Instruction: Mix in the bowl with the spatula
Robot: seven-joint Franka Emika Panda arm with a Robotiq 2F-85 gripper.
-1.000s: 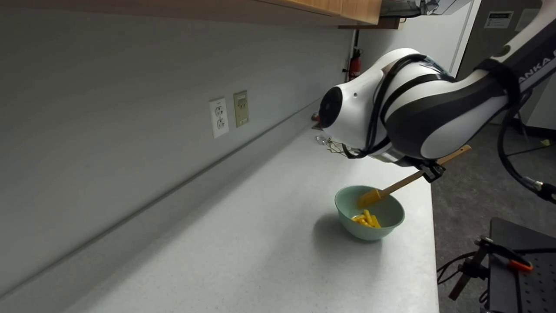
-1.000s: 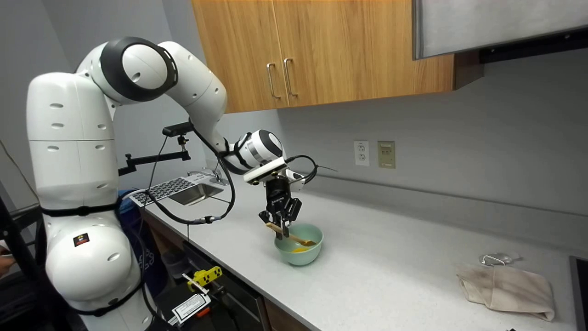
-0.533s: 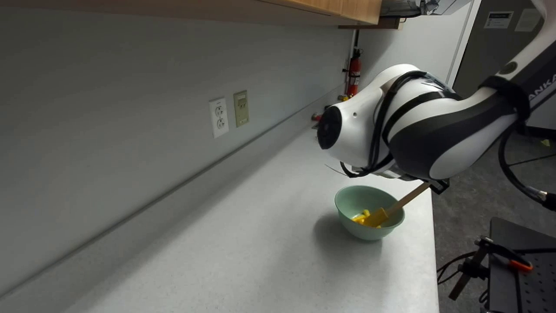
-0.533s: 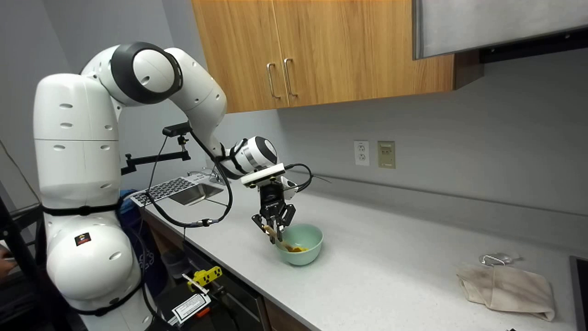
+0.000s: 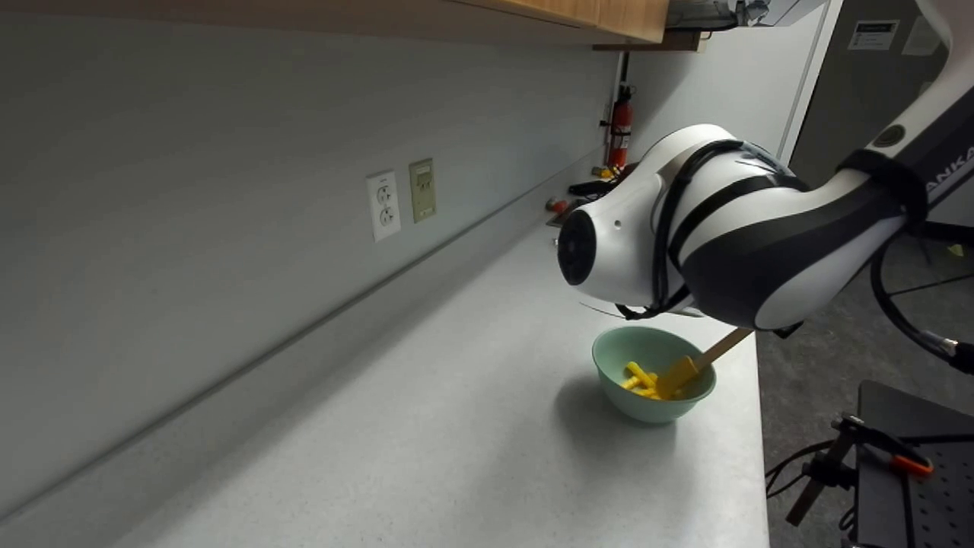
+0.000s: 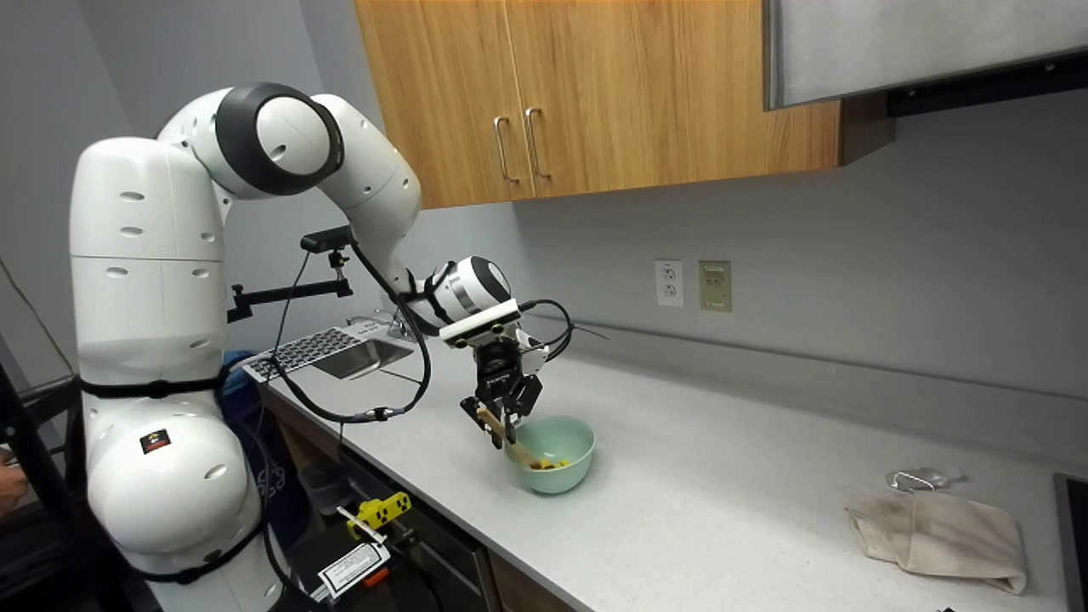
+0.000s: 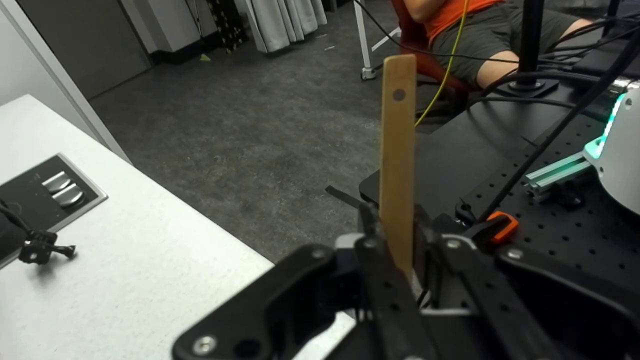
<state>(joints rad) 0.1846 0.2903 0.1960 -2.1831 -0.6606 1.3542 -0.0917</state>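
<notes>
The pale teal-green bowl (image 5: 645, 411) stands upright on the counter near its front edge; it also shows in an exterior view (image 6: 563, 482). Yellow bits (image 5: 638, 378) lie in its bottom. My gripper (image 6: 503, 438) is shut on the wooden handle of the spatula (image 5: 721, 348), at the bowl's side nearest the counter edge. The spatula slants down over the rim, its yellowish head among the yellow bits. In the wrist view the gripper (image 7: 395, 220) has the spatula handle (image 7: 398, 150) between its fingers, the holed end sticking up. In an exterior view the arm hides most of the gripper.
The white counter (image 5: 426, 426) runs along a wall with outlets (image 6: 669, 283). A wooden cabinet (image 6: 637, 93) hangs above. A folded cloth (image 6: 935, 540) lies on the counter; a sink (image 6: 365, 359) is behind the arm. A person (image 7: 480, 45) sits beyond.
The gripper has moved slightly toward the counter edge. The spatula head went from above the yellow bits down among them. The bowl slid slightly toward the edge and the bits shifted.
</notes>
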